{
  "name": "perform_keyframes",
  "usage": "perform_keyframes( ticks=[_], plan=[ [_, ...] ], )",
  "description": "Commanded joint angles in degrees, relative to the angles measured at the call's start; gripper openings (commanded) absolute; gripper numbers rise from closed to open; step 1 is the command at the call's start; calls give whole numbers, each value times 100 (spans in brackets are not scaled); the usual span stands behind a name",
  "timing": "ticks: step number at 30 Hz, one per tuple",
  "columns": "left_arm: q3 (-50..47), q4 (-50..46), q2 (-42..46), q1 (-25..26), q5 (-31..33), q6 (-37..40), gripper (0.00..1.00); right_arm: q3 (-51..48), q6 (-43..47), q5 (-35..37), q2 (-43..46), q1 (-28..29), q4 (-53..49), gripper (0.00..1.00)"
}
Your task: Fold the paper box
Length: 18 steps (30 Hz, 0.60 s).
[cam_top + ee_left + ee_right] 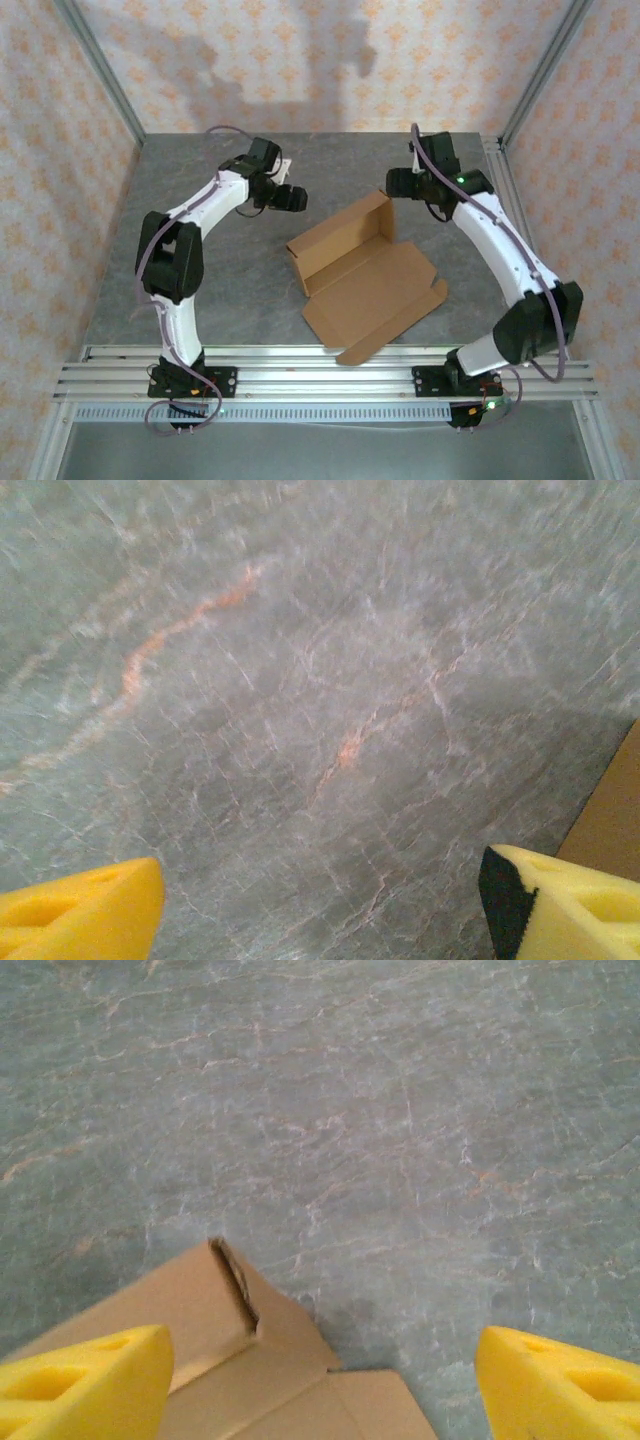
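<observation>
- Lying near the middle of the counter (230,290), the box (365,275) is half made. One long wall and a short end stand up along its far side, while the broad panel with small flaps lies flat toward the arm bases.
- The left pincer (320,895) hangs over bare counter near the box's far left corner. It is released, with its yellow fingers (80,910) spread wide and nothing between them. In the left wrist view a brown edge of the box shows just beside the right-hand finger.
- The right pincer (322,1355) hovers at the far right end of the raised wall, also released and holding nothing. Its own camera looks down on the upright corner and the slit there.
- The two pincers flank the raised wall, most likely so each can take one end and the cardboard can be squared up evenly instead of twisting.
- Judged from the flat panel, the fold is partly done, and raising or closing that panel looks like the work left.
- The cardboard looks light and the counter smooth, so a push from one side alone could spin the box; a brace on the opposite side would help.
</observation>
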<state>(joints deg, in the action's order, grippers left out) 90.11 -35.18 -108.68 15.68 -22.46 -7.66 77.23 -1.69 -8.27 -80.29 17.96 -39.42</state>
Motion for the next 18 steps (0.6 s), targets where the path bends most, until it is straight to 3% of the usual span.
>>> perform_keyframes(
  ticks=[1, 3, 6, 10, 18],
  plan=[
    [-163, 289, 367, -65, 157, -150, 84, -481, -288, -1142, 157, 76, 126, 70],
    [-179, 288, 431, -66, 132, -165, 84, -576, -281, -1780, 81, 254, 312, 68],
    [-258, 339, 552, -115, 239, -279, 84, -425, -142, -2065, -245, 546, 425, 66],
    [-963, 1116, 1122, -470, 142, -960, 83, -231, -608, -2585, -775, 600, 1069, 64],
    [-1257, 749, 1751, -664, 287, -590, 85, 1135, -670, -2355, -2399, 651, 862, 63]
  ],
)
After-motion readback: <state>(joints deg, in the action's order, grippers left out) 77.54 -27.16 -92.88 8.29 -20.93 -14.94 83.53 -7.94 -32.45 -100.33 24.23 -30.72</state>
